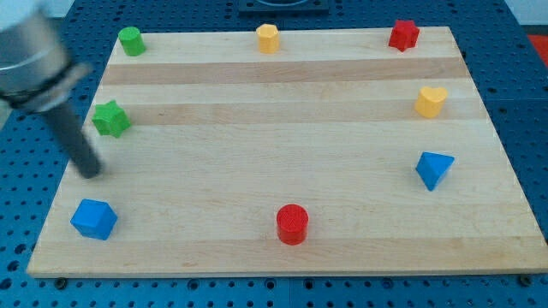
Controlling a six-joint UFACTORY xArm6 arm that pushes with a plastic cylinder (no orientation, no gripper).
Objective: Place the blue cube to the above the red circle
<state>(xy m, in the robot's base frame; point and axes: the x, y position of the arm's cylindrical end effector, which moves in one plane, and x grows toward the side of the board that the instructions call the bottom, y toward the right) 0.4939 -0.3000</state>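
Observation:
The blue cube (pixel 93 219) sits near the view's bottom left corner of the wooden board (pixel 282 154). The red circle, a short red cylinder (pixel 292 224), stands at the view's bottom centre, far to the right of the cube. My tip (pixel 90 172) is at the board's left side, a short way above the blue cube and below the green star (pixel 111 119). The tip touches neither block.
A green cylinder (pixel 131 40) is at the top left, a yellow hexagon block (pixel 268 38) at top centre, a red star (pixel 403 35) at top right. A yellow heart (pixel 431 101) and a blue triangle (pixel 433 169) lie along the right side.

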